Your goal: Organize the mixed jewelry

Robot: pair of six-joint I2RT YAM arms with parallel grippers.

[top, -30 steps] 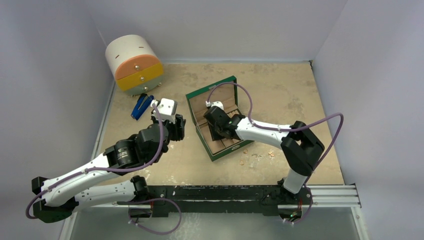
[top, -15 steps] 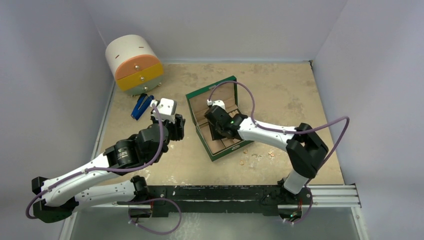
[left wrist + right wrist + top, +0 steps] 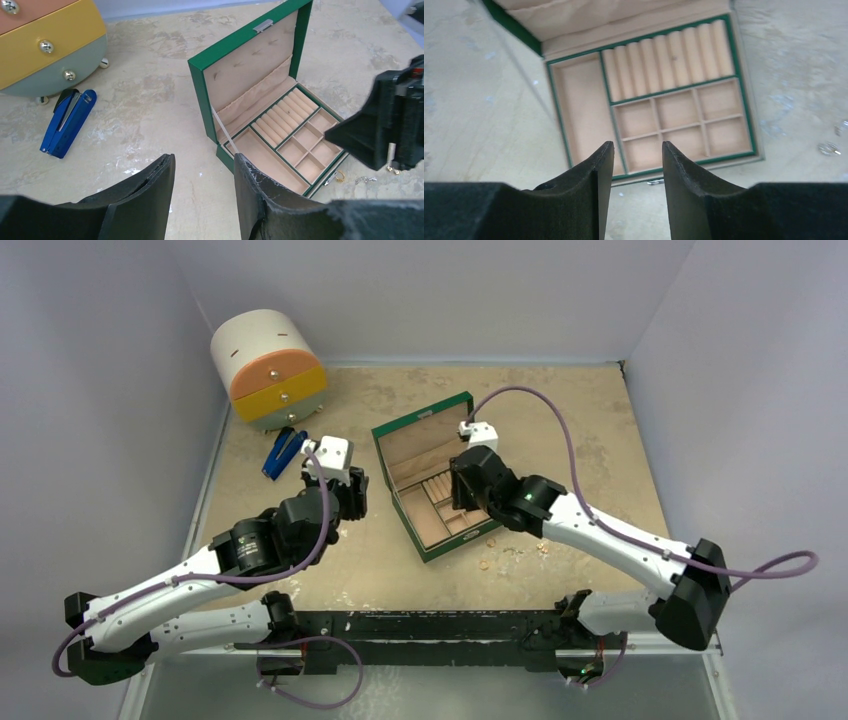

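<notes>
Jewelry sorting, green hinged box (image 3: 432, 472) lying open.
Both the left gripper (image 3: 204, 161) and the right gripper (image 3: 637, 148) are held apart, empty. The tiny gold and silver jewelry pieces (image 3: 515, 552) are scattered on the beige table (image 3: 560, 410) at four o'clock of the box; one piece is best pinched low, singly.

Top view: the mixed jewelry (image 3: 515, 553), loose specks on the tabletop (image 3: 580, 420) off the near right corner of the green box (image 3: 420, 445), is too small to sort into rings or earrings. The right gripper (image 3: 460, 500) covers the tray's right-hand compartments. Left wrist view: the right arm (image 3: 395, 125) hides part of the scatter, and the drawer chest (image 3: 50, 55) is cut off by the top-left corner. Right wrist view: two pieces at the right edge are blurred, their shape not discernible.
</notes>
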